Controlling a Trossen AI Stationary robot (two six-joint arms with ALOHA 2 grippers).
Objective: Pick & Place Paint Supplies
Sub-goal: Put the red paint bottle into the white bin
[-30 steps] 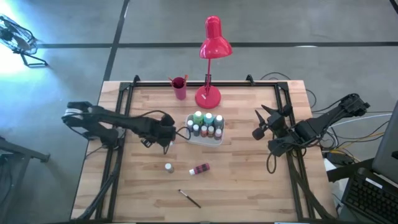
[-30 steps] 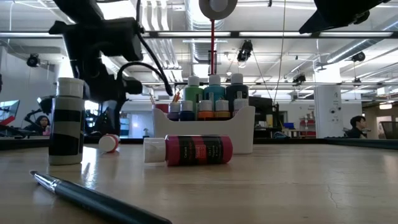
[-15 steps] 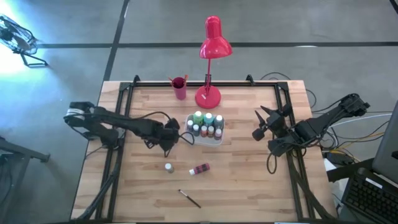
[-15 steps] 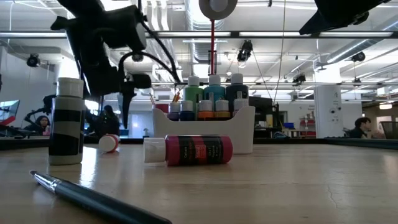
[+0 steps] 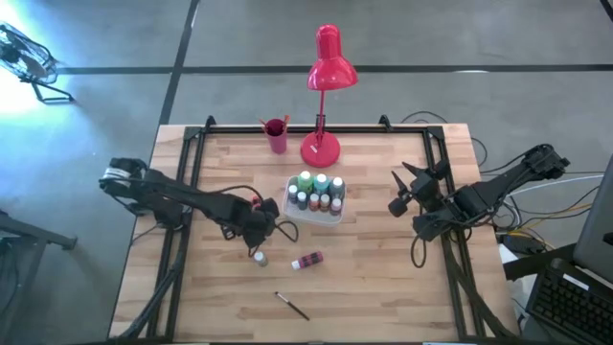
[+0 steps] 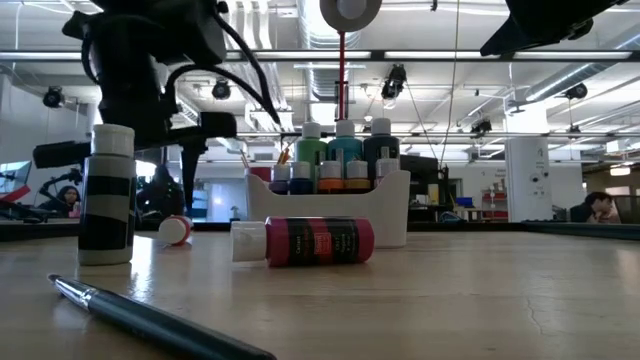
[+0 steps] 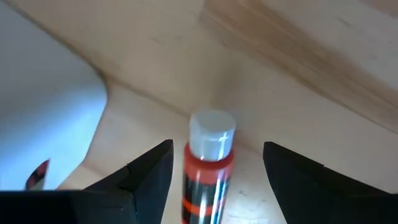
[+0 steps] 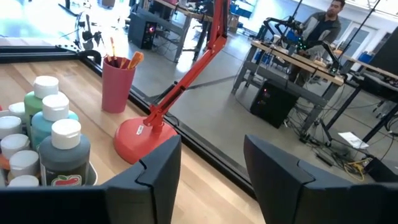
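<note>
A small red paint bottle (image 7: 208, 168) with a pale cap lies on its side on the wood, just left of the white tray (image 5: 330, 217); it also shows in the low view (image 6: 175, 230). My left gripper (image 7: 217, 148) hangs open over it, a finger on either side, touching nothing. Several bottles stand upright in the tray (image 6: 392, 215). A striped bottle (image 5: 260, 257) stands alone, a red bottle (image 5: 308, 260) lies nearby, and a brush (image 5: 292, 305) lies toward the near edge. My right gripper (image 5: 397, 195) waits open at the table's right, raised.
A red desk lamp (image 5: 321, 149) and a pink cup (image 5: 276, 135) with brushes stand at the far edge behind the tray. Black frame rails run along the table's left and right sides. Bare wood lies between the tray and my right gripper.
My left gripper has moved from beside the tray's left end toward the near edge and has rolled about its own axis, staying open. It now stands over the small lying red bottle. The bottles, brush and tray have kept still.
</note>
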